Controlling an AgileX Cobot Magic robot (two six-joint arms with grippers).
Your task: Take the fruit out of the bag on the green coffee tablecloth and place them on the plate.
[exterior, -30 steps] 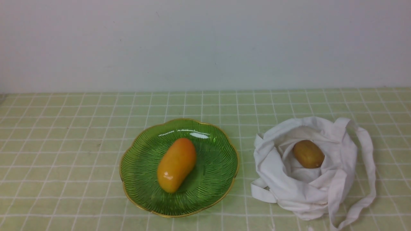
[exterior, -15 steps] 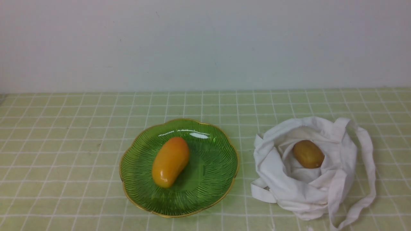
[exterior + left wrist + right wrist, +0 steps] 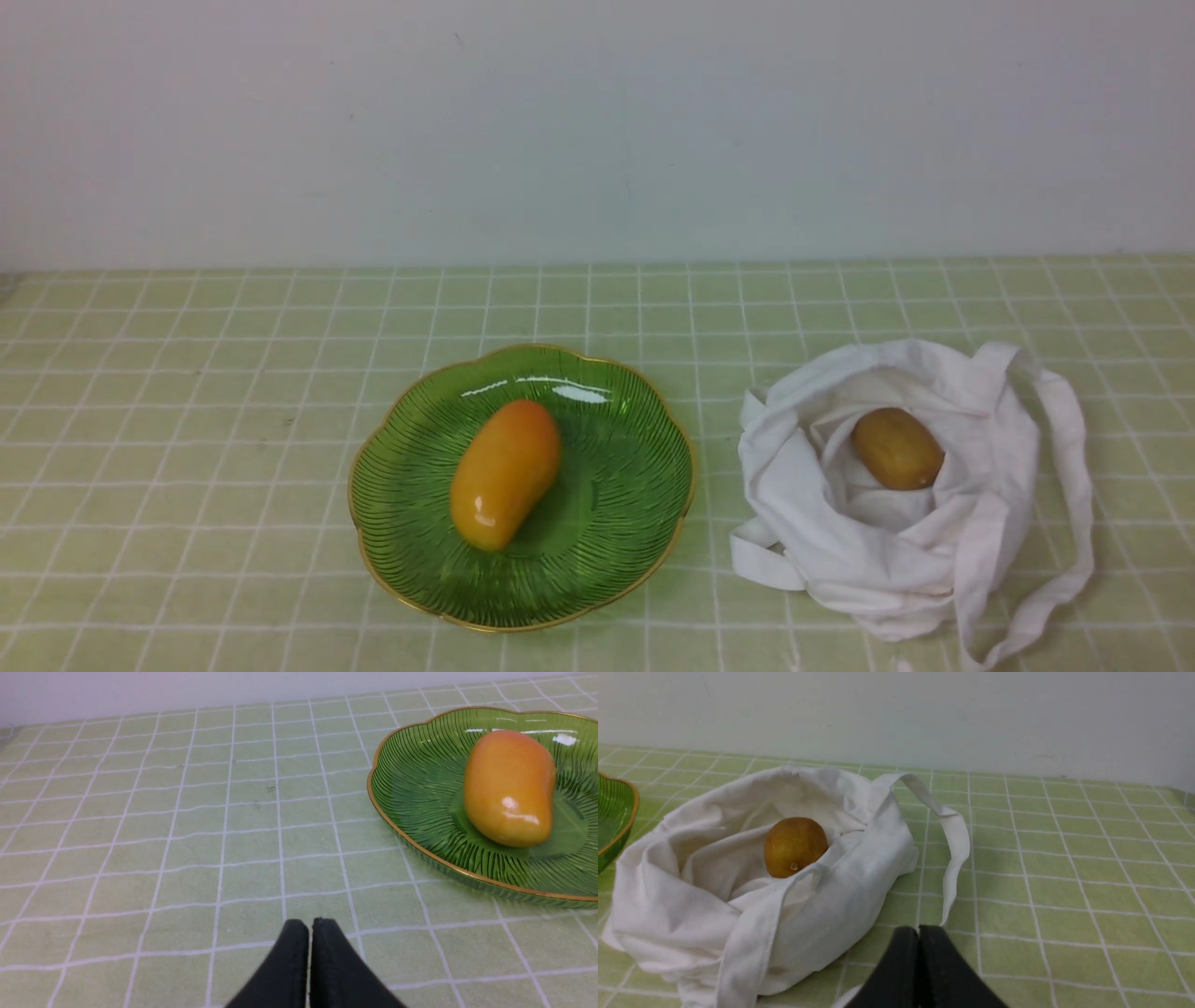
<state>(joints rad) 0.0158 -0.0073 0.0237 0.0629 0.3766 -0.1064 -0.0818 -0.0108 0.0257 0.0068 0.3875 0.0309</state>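
Note:
The orange-yellow mango (image 3: 505,474) lies on the green plate (image 3: 616,551); both also show in the left wrist view, mango (image 3: 509,788) on plate (image 3: 411,788). The brown kiwi (image 3: 897,449) sits in the open white bag (image 3: 840,532) to the plate's right; the right wrist view shows the kiwi (image 3: 795,846) in the bag (image 3: 840,896). My left gripper (image 3: 310,926) is shut and empty over the green tablecloth (image 3: 187,420), short of the plate. My right gripper (image 3: 918,933) is shut and empty near the bag's strap (image 3: 955,849). Neither gripper shows in the front view.
A plain white wall (image 3: 597,131) bounds the far edge of the tablecloth. The bag's long strap handle (image 3: 1064,523) loops out on the cloth to the bag's right.
The mango has shifted on the plate: it rolled to the left, then settled slightly back toward the middle. The kiwi and bag have not moved.

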